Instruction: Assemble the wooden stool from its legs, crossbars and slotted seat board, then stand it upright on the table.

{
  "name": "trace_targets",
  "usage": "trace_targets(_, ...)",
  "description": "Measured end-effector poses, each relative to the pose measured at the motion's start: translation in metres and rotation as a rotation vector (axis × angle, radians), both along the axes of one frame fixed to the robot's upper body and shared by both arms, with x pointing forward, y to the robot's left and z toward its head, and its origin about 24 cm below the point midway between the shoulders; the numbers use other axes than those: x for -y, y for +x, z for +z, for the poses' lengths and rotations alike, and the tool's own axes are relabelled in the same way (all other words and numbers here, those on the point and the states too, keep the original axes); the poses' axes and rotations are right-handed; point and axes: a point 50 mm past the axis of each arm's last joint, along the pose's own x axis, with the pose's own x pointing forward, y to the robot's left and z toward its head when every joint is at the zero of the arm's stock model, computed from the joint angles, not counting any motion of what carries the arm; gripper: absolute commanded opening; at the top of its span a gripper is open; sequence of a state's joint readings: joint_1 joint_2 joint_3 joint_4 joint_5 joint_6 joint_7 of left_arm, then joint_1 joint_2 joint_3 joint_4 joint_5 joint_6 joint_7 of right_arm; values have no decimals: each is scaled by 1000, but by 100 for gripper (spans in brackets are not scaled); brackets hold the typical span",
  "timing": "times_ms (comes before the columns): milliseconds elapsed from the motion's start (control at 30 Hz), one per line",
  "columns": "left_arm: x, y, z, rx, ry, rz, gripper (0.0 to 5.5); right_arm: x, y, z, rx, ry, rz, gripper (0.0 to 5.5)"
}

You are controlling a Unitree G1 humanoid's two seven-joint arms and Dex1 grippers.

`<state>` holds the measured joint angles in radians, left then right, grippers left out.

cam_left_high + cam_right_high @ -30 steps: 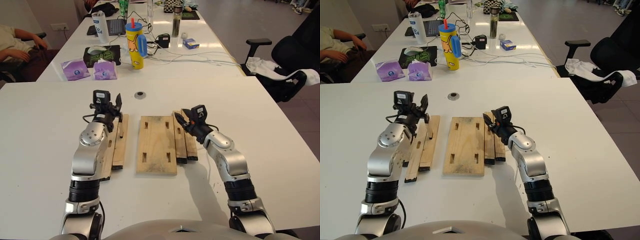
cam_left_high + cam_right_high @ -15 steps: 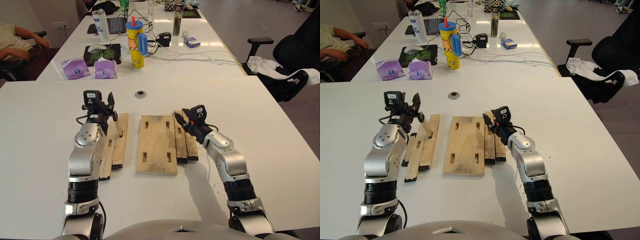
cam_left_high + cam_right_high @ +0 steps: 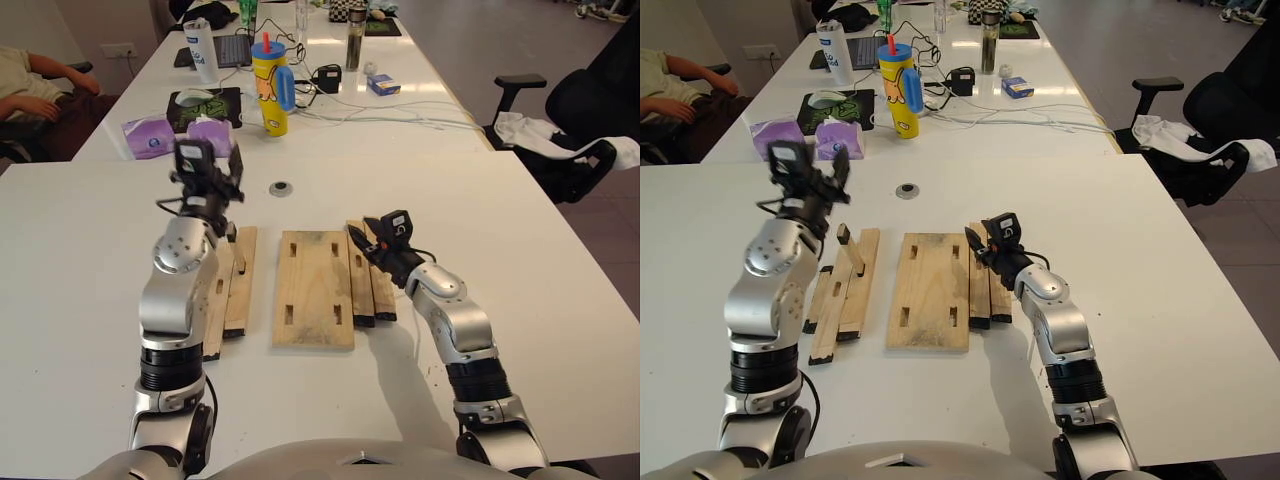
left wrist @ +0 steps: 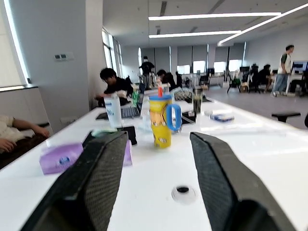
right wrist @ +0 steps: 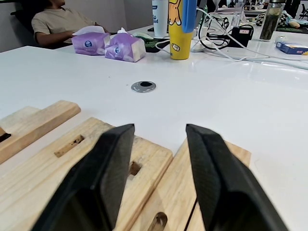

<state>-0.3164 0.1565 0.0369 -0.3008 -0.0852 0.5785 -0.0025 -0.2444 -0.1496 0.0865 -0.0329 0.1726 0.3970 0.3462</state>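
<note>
Plainly, the slotted seat board [image 3: 314,288] lies flat on the tabletop [image 3: 80,300], its long axis running away from the robot, with parallel wooden pieces on either side. The right bundle [image 3: 369,285] lies just beside the board. The right tool [image 3: 357,238], open and empty, sits low over its far end, so this arm looks nearer its bundle. The left bundle [image 3: 229,285] lies slightly apart, and the left tool [image 3: 212,172], open too, hangs high above its far end.

Left of seat board [image 3: 314,288]: open table strip [image 3: 264,292], then left planks [image 3: 240,300].
Right edge: right planks [image 3: 362,295] butt against it.
Far side: cable grommet [image 3: 280,189].
</note>
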Motion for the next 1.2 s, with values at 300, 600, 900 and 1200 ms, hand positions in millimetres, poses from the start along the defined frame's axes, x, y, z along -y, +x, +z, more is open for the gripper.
trace_targets(300, -7, 1, -19, -55, 19, -9, 241, -2, 0, 0, 6, 8, -2, 198)
trace_targets(600, -9, -15, 22, 178, 41, 16, 241, 0, -2, -3, 7, 6, -11, 198)
trace_targets(900, 0, -60, -16, -52, -42, -10, 241, 0, -17, -13, -47, 0, -8, 198)
trace_targets(1200, 6, -68, -37, -171, -82, 67, 228, 0, -21, -12, -79, -37, 61, 198)
